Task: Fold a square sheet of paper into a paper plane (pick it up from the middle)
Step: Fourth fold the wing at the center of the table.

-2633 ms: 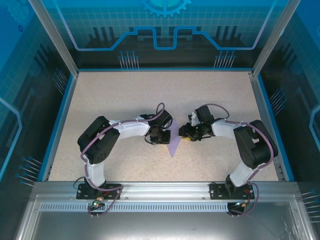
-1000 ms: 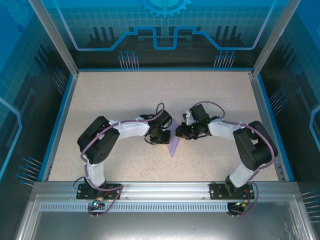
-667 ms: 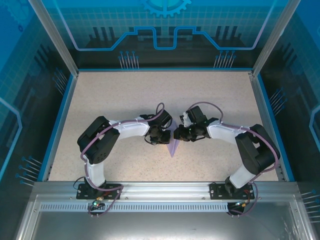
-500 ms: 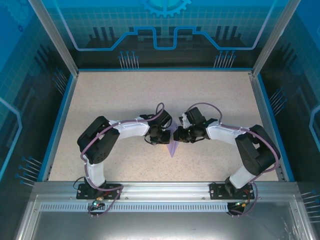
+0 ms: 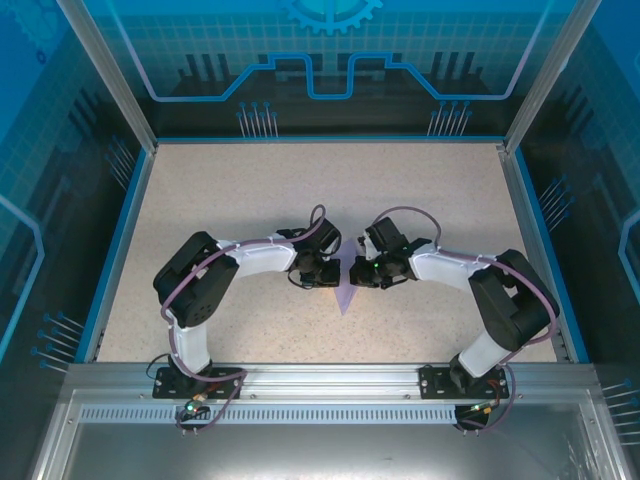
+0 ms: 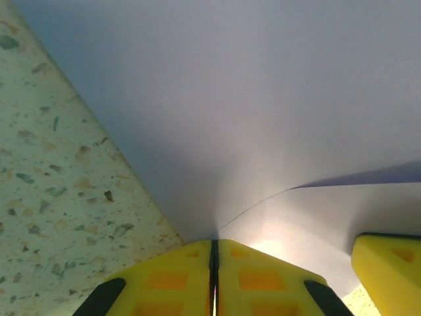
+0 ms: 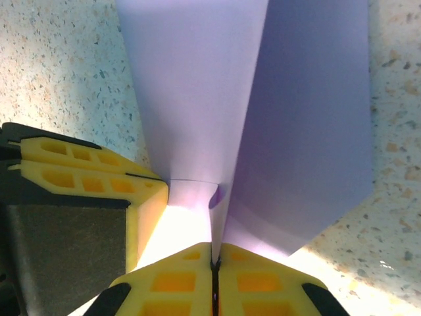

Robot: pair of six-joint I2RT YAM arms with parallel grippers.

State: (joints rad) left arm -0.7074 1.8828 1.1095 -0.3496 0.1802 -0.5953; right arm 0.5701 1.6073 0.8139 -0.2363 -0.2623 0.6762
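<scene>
Paper plane point(image 5: 345, 297): thin lavender paper, plain, matte, creased into narrow wedge; point toward near edge, wide end between both grippers, mid-table.
Table point(image 5: 230, 190): beige speckled surface, blue rim.
Left gripper point(image 6: 214, 255): yellow ribbed fingers pressed together, clamped on paper edge at seam.
Right gripper point(image 7: 214, 266): yellow fingers together, pinching paper at crease line.
Grippers face each other, fingertips just beside one another.

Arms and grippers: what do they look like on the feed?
Left arm and right arm match: black joint housings, white links, a purplish cable running along each. Left gripper and right gripper are yellow with moulded square pockets, black behind.
</scene>
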